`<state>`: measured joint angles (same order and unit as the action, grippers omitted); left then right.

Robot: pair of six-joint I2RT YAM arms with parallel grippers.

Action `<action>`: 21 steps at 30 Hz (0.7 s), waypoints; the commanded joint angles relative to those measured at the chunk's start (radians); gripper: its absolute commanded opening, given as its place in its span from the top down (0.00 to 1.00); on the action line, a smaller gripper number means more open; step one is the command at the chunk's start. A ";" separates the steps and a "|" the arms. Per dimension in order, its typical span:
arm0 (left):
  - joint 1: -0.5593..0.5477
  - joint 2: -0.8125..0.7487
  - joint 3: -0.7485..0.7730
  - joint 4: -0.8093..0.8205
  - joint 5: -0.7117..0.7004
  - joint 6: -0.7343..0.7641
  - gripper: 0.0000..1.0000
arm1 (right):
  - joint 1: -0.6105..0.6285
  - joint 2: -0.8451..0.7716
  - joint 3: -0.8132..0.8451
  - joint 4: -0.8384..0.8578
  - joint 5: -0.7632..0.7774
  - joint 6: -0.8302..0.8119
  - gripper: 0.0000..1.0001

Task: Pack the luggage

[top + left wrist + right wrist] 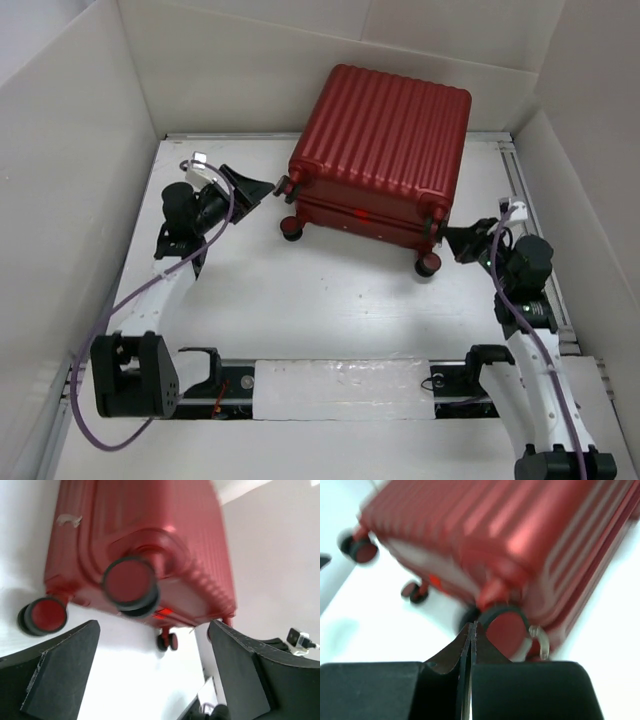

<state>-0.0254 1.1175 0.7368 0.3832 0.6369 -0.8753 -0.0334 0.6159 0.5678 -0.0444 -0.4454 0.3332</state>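
Blurred red luggage (520, 535) fills view; right gripper (471, 630) jaws pressed together just before its near wheel (504, 626)

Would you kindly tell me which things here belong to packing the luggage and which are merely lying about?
Belonging to the job:
closed red ribbed hard-shell suitcase with dark wheels
open left claw
shut right claw, holding nothing

Merely there:
purple cable along the left arm
white board walls

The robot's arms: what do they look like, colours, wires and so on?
Both arms, the left arm and the right arm, have white curved shells with black joint housings. A purple cable loops along each. The fingers are matte black wedge-shaped blocks, scuffed at the edges.
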 commanded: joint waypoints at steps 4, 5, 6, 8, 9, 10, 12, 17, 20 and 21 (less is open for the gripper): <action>-0.030 0.090 0.076 -0.029 0.075 0.097 0.07 | -0.002 -0.097 -0.154 -0.046 -0.056 -0.036 1.00; -0.030 0.102 0.076 -0.029 0.084 0.098 0.05 | -0.002 -0.117 -0.173 -0.060 -0.014 -0.036 1.00; -0.030 0.102 0.076 0.003 0.098 0.098 0.05 | -0.002 -0.152 -0.174 -0.075 0.011 -0.036 1.00; -0.045 0.131 0.120 -0.009 0.122 0.111 0.03 | -0.002 -0.163 -0.184 -0.090 0.036 -0.026 1.00; -0.076 0.157 0.142 -0.033 0.113 0.160 0.03 | -0.002 -0.163 -0.184 -0.103 0.075 -0.016 1.00; -0.097 0.169 0.166 -0.100 0.090 0.189 0.03 | -0.002 -0.151 -0.175 -0.103 0.095 -0.016 0.94; -0.152 0.203 0.248 -0.157 0.032 0.237 0.02 | -0.002 -0.111 -0.175 -0.085 0.085 -0.016 0.75; -0.173 0.245 0.344 -0.269 -0.057 0.295 0.02 | -0.002 0.114 -0.135 0.000 0.019 -0.100 0.41; -0.185 0.278 0.386 -0.357 -0.111 0.363 0.02 | -0.002 0.182 -0.111 0.043 0.016 -0.100 0.37; -0.185 0.289 0.397 -0.357 -0.127 0.377 0.02 | -0.002 0.208 -0.111 0.069 0.028 -0.111 0.37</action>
<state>-0.2020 1.4052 1.0622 0.0437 0.5735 -0.5900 -0.0334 0.7956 0.4007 -0.0986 -0.4099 0.2642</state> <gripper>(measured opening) 0.975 0.630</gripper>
